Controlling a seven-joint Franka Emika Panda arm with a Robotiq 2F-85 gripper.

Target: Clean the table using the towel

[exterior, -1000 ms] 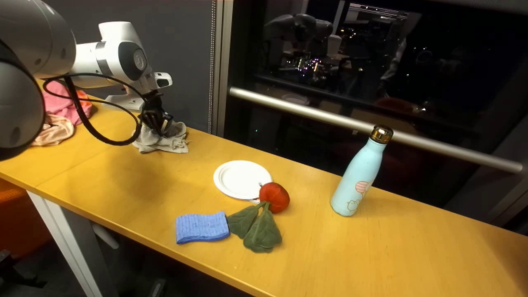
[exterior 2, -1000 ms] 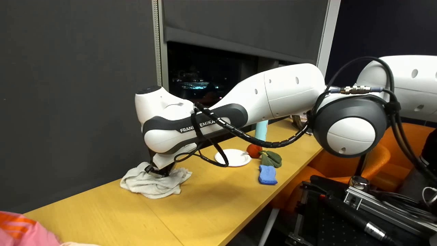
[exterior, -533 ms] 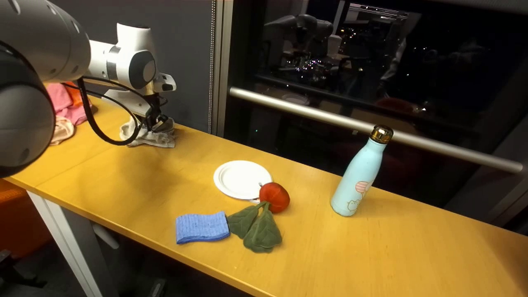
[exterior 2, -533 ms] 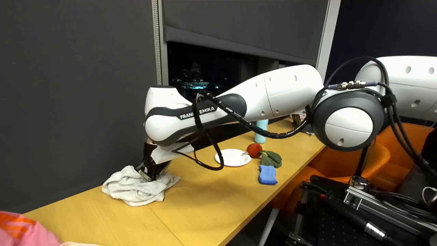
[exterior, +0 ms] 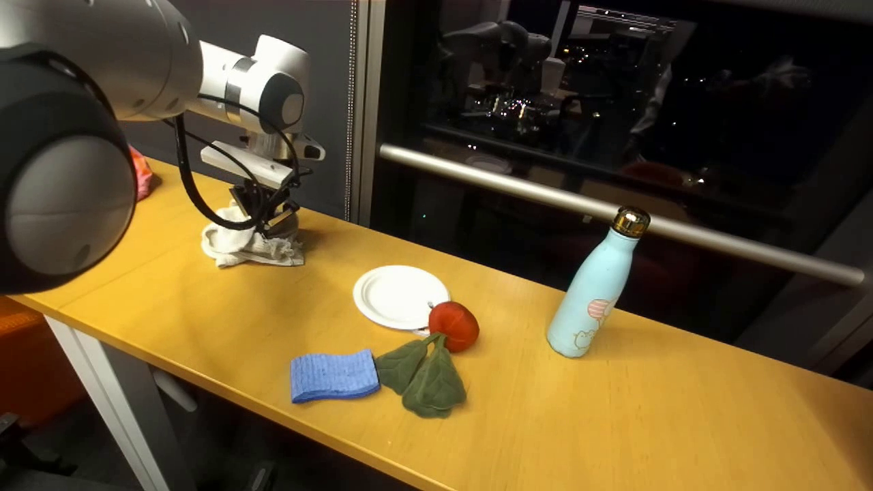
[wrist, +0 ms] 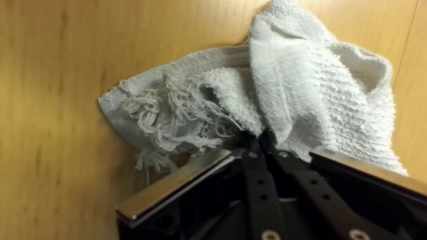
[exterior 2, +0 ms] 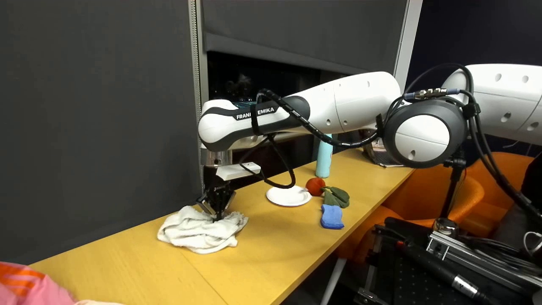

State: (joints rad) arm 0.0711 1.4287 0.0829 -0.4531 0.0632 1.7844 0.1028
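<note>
- The counter (exterior: 682,395) is yellow wood, long and narrow, with a seam (exterior 2: 203,277) across it and a pale leg (exterior: 112,416) under one end
- It runs along a dark grey wall (exterior 2: 93,127) and a black window (exterior: 682,123) full of reflections (exterior: 501,48), a metal rail (exterior: 545,194) crossing the glass
- Orange chairs (exterior 2: 521,167) stand at the open side, below the arm (exterior 2: 360,103)
- The white towel (exterior 2: 199,233) lies crumpled on the counter close to the grey wall, one part frayed into loops of thread
- The fingers (wrist: 257,170) point down into it, tips close together, a fold of towel pinched between them
- Farther along, a white plate (exterior: 401,296) has a red vegetable (exterior: 454,327) at its rim, whose green leaves (exterior: 435,389) reach to just beside a blue sponge (exterior: 334,376); whether leaf and sponge touch, I cannot tell from here
- A pale blue bottle (exterior: 592,286) stands upright with a gold cap (exterior: 631,222), well apart from the towel, a pink striped picture (exterior: 599,308) on its side
- At the other end, a bunched pink cloth (exterior 2: 48,292) carries orange stripes (exterior 2: 21,272)
- Lettering (exterior 2: 266,111) on the arm reads "FRAN" and "EMIKA", a black strap (exterior 2: 254,120) hiding what sits between
</note>
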